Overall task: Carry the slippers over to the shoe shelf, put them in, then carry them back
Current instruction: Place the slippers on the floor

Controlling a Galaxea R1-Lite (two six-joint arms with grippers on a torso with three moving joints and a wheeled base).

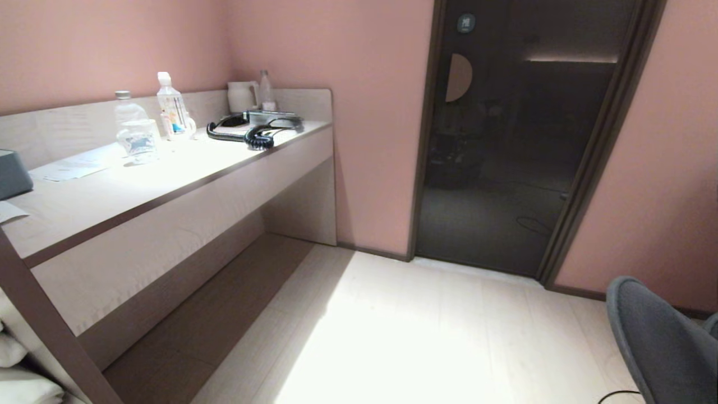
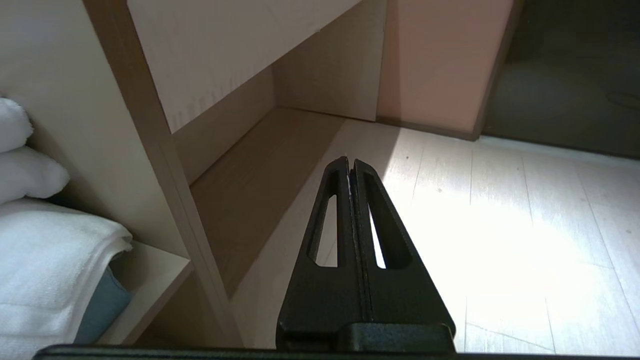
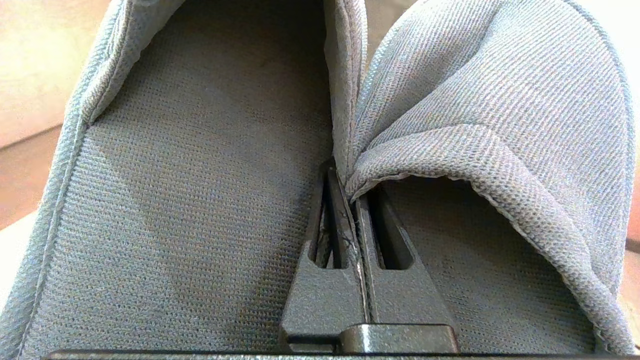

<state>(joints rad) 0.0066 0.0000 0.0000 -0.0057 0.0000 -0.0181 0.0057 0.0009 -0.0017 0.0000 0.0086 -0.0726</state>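
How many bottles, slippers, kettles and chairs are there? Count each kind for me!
Bottles: 3
Slippers: 2, pinched together in the right end effector
Kettles: 1
Chairs: 0
Total: 6

Head cam is looking fwd and down from mid height, taking in the table (image 1: 168, 174) running along the left wall, the dark door (image 1: 521, 140) far ahead and pale floor (image 1: 404, 331) between. Left wrist cam is sitting low behind the left gripper (image 2: 350, 162), facing the same under-table recess and floor, w/ the door's edge far right; both views are sharing that part. Right wrist cam is pressing v. close on the slippers (image 3: 200, 175), filling nearly its whole view.
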